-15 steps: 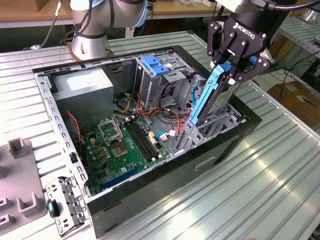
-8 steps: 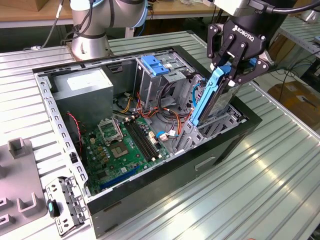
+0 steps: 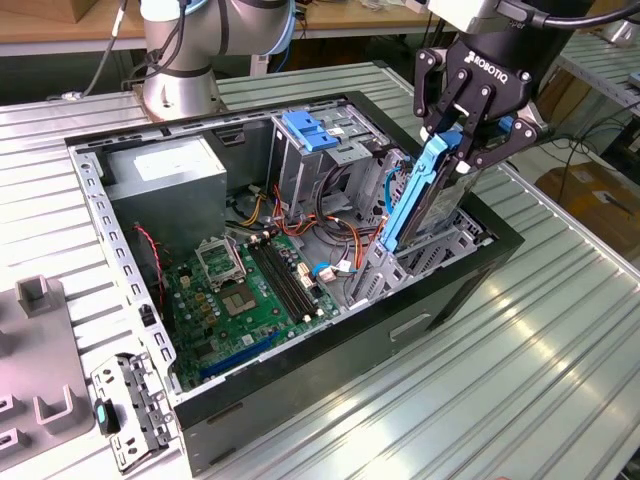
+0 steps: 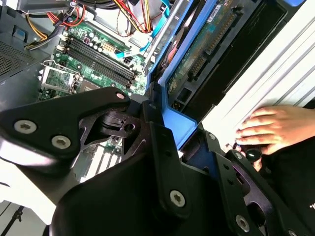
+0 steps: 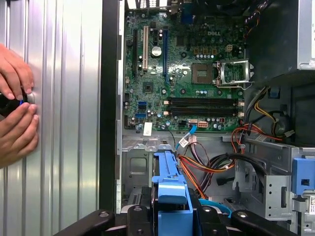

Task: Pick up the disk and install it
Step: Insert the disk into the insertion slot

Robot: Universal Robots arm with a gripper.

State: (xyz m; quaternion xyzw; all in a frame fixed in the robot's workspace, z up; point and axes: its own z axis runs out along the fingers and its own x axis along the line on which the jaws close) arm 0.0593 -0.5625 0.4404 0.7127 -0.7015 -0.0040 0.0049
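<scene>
Note ribbed metal bench (image 3: 560, 330) carrying open computer case (image 3: 95, 200) across its middle, with green motherboard (image 3: 240, 300) bared inside. Find gripper (image 3: 462, 145) above the case corner nearest the bench edge on the exterior view's right, clamped on the blue upper end of the disk (image 3: 415, 210), held tilted with its lower end down in the drive bay. Record a person's hands (image 5: 17, 132) holding a small black object at the bench beside the case.

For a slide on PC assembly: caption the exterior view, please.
Gripper clamps the blue-railed disk, tilted on end, its lower end inside the open computer case.
</scene>
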